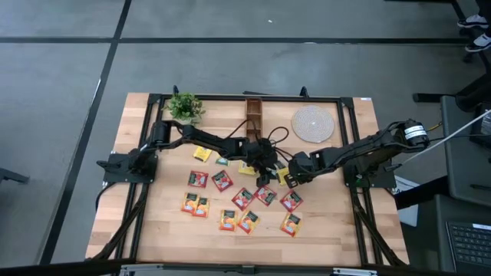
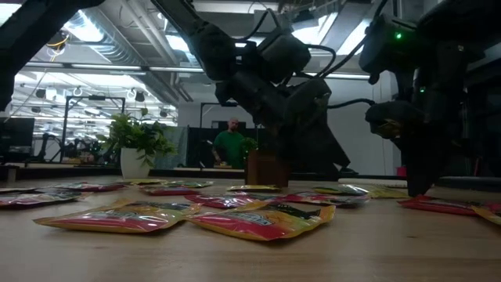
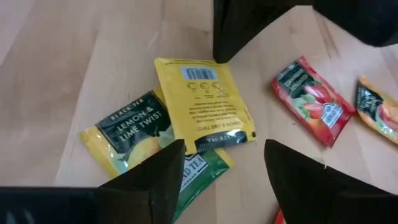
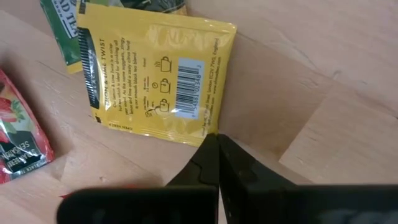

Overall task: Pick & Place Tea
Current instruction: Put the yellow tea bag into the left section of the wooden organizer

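Tea sachets (image 1: 244, 197) litter mid-table; left gripper (image 3: 221, 165) spread above a yellow sachet (image 3: 204, 102), right gripper (image 4: 217, 155) clenched, seemingly touching its corner at three o'clock.

A yellow sachet (image 3: 204, 102) shows a barcode and a dark band. Beside it lie a yellow-and-green sachet (image 3: 199, 171) and a red sachet (image 3: 311, 99). The worktop (image 1: 330, 230) is pale wood.

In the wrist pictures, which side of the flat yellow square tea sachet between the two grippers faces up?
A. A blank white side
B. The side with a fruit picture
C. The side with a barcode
C: the yellow sachet shows a printed barcode and small text on its upper face.
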`<state>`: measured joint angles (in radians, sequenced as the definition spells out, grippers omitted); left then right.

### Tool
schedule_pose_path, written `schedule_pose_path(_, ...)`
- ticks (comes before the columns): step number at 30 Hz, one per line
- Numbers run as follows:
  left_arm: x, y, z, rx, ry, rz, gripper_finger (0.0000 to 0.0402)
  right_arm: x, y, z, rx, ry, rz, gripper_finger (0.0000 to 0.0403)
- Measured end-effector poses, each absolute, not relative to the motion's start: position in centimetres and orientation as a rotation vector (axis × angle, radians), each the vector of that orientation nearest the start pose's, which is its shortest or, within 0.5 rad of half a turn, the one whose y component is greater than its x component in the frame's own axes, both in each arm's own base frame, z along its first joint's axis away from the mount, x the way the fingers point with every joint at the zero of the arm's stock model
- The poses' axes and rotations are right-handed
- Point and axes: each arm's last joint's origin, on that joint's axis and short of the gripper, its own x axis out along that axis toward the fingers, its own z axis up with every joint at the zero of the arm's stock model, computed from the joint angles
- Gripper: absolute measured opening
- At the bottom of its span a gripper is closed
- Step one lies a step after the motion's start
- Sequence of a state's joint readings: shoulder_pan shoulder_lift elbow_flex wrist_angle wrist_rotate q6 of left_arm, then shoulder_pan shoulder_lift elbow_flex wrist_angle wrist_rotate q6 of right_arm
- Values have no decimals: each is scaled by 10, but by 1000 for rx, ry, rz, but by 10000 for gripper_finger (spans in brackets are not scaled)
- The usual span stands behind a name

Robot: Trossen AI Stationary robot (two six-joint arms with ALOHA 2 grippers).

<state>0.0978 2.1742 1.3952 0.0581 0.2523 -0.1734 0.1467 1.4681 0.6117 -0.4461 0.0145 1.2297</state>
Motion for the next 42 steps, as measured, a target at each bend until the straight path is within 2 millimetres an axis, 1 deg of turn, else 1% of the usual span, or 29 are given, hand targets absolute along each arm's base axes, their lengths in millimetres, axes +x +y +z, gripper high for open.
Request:
schedule_pose_path(4, 456, 37, 128, -293, 727, -88, 215, 222, 32, 127, 939, 1177, -687, 0)
schedule_pose_path(6, 455, 37, 131, -294, 727, -90, 215, 222, 32, 127, 939, 1177, -687, 0)
schedule_pose_path(9, 453, 36, 139, -297, 734, -90, 213, 222, 32, 127, 937, 1177, -685, 0)
schedule_pose_path(13, 448, 29, 151, -299, 754, -98, 212, 222, 33, 127, 927, 1175, -682, 0)
schedule_pose_path(19, 436, 19, 170, -333, 828, -74, 212, 222, 33, 127, 930, 1172, -682, 0)
schedule_pose_path(22, 432, 10, 174, -372, 859, -77, 212, 222, 33, 127, 929, 1172, -681, 0)
schedule_pose_path(24, 433, 4, 176, -397, 846, -85, 212, 222, 33, 127, 922, 1173, -674, 0)
schedule_pose_path(32, 429, -24, 174, -454, 908, -111, 212, 223, 34, 127, 872, 1190, -615, 0)
schedule_pose_path(35, 427, -34, 176, -460, 920, -121, 212, 224, 35, 127, 863, 1193, -582, 0)
schedule_pose_path(38, 426, -41, 176, -444, 932, -96, 212, 225, 36, 128, 863, 1195, -555, 0)
schedule_pose_path(42, 424, -46, 178, -434, 931, -58, 212, 229, 39, 129, 859, 1178, -477, 0)
